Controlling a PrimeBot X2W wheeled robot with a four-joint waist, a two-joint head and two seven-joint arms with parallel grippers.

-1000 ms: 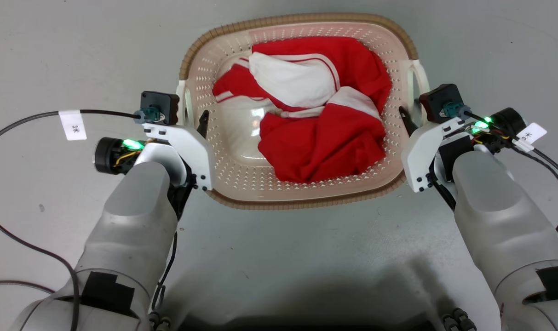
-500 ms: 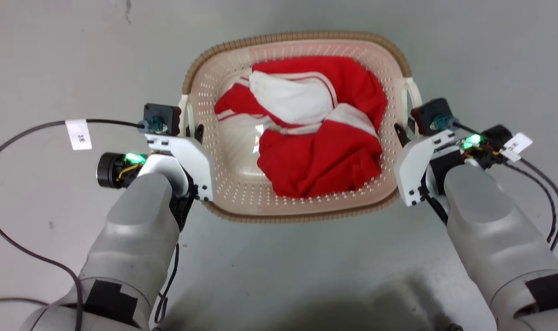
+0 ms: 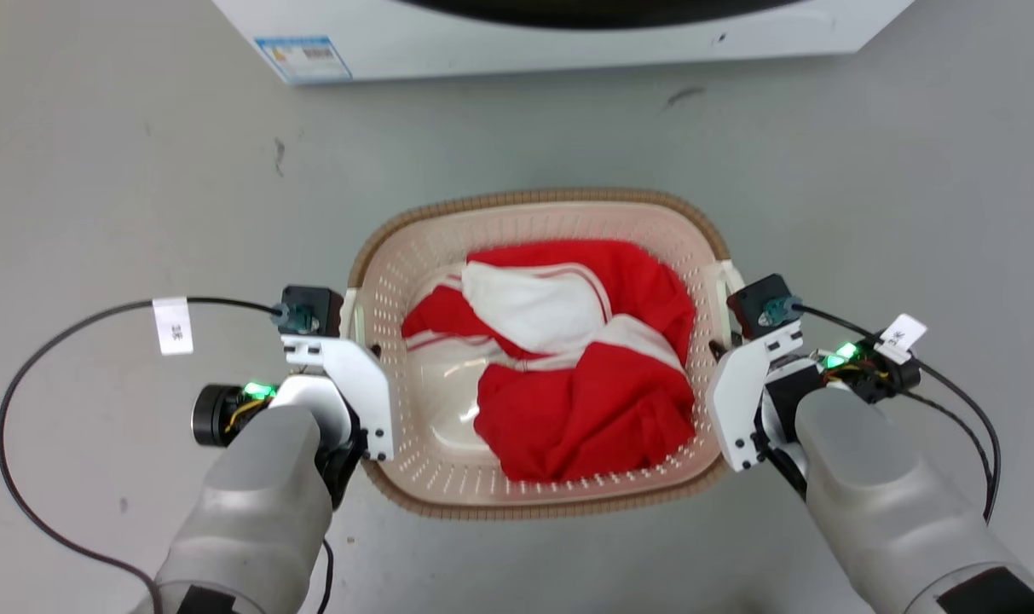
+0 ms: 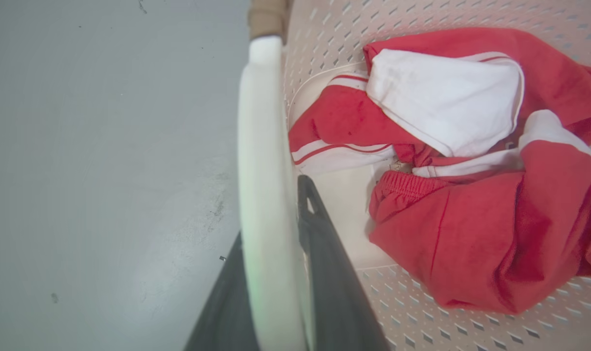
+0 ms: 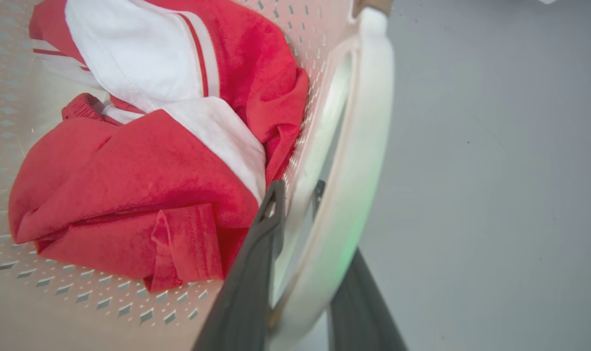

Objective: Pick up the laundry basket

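At lower left and lower right, the left gripper and right gripper each pinch a white side handle of the basket, one finger inside the wall, one outside. The basket fills mid-frame, holding red and white clothes; beyond it, a white washing machine runs along the top edge.

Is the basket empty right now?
No, red and white clothes lie bunched inside the laundry basket.
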